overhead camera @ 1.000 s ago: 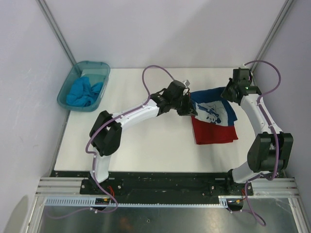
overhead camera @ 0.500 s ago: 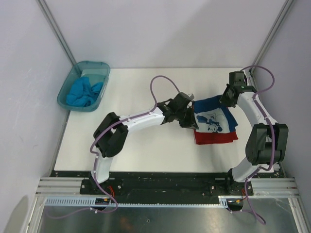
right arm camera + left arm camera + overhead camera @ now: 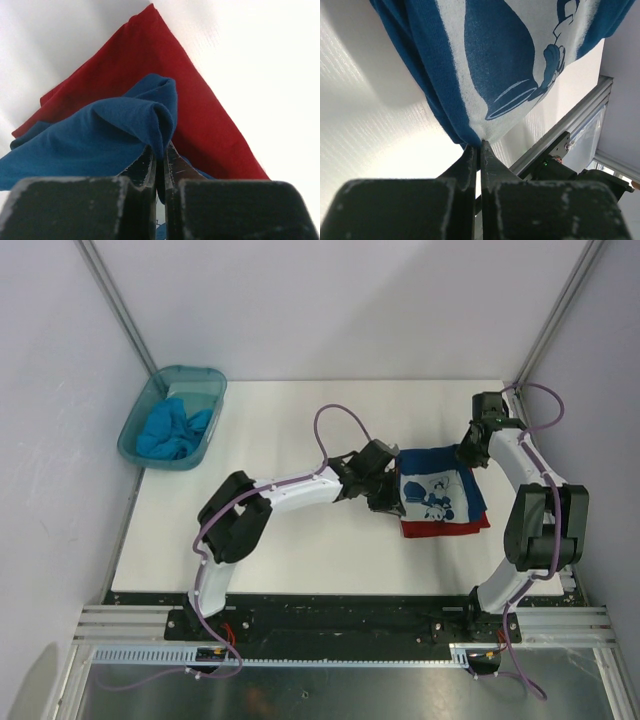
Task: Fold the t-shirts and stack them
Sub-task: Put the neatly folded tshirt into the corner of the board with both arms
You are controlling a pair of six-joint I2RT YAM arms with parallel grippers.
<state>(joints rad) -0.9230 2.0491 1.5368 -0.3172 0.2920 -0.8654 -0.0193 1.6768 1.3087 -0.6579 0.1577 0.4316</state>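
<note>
Blue shirt (image 3: 436, 485): it lay print-up over the red shirt (image 3: 447, 528) at the right side of the counter (image 3: 290, 420), held by us at two edges.
Left fingers (image 3: 481, 149): clenched on a thin pinch of the blue shirt's hem at its left edge, with the cloth hanging taut from the tips.
Right fingers (image 3: 159, 154): clenched on a bunched fold of blue cloth at the far right corner, the red shirt just beneath.
Red shirt: folded flat on the counter, showing only as a strip along the near and right edges of the blue one.
Slip risk: the left pinch looked shallow to us, so a pull from either arm could draw the hem out and let that side collapse in a heap.
Drag risk: with the blue cloth resting on the red, we judged that any sideways move before letting go could rub the lower shirt out of its fold.
Snag risk: the right fingers sat so near the red layer that lowering further might catch it too, lifting both on the way up.
Skew risk: opening one side before the other could leave the top shirt crooked on the stack.
Bin (image 3: 190, 369): far left, well apart, holding teal cloth.
</note>
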